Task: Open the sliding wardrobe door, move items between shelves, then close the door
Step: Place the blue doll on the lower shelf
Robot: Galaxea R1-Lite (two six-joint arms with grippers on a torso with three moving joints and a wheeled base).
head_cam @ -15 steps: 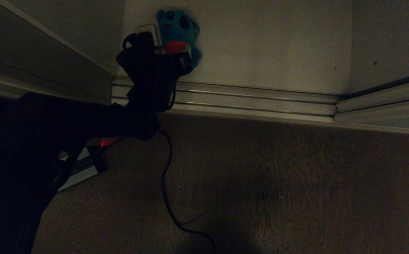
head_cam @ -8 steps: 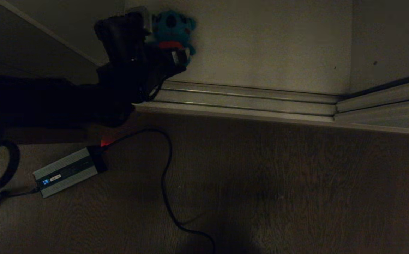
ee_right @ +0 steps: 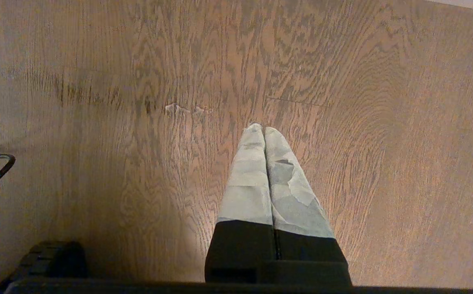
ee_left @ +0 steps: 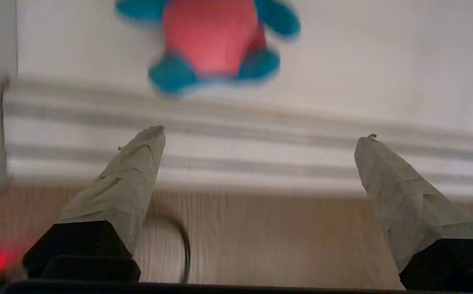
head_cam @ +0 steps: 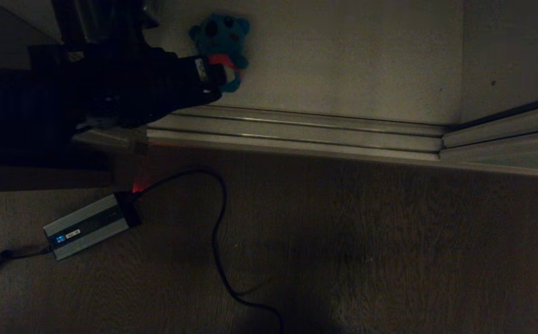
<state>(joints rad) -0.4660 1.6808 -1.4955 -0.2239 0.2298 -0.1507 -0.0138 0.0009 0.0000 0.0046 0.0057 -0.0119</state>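
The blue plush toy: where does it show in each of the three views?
Head view: blue toy at top, left of centre, on the shelf.
Left wrist view: toy at top centre, beyond the open left gripper.
Right wrist view: not in it.
Shared landmark: the door track.

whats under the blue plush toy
The blue plush toy lies on the off-white bottom shelf, just behind the sliding track. Whether anything lies beneath it, its body hides.

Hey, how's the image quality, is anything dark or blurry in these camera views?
Head view: very dim, left arm nearly black beside the blue plush toy. Left wrist view: bright but smeared, toy and door track soft. Right wrist view: evenly lit, sharp wood floor.
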